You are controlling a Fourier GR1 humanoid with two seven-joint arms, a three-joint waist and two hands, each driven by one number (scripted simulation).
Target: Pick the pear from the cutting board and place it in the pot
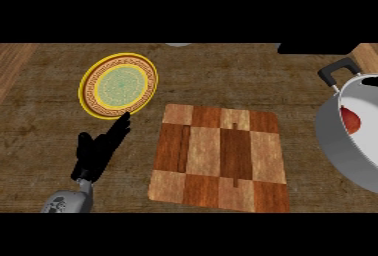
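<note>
Your left robot hand [100, 147] shows near the worktop's [221, 75] left front, fingers straight and spread, holding nothing — its fingertips reach up to the near rim of a yellow patterned plate [119, 85] that lies toward the rear left. Your right robot hand is out of view. The cutting board [220, 158], a patchwork of light and dark wood, lies mid-worktop toward the front edge, its top bare. At the right edge stands the pot [336, 132], grey with a black handle, partly cut off by the view — inside it, against the white interior, lies the reddish pear [353, 120].
</note>
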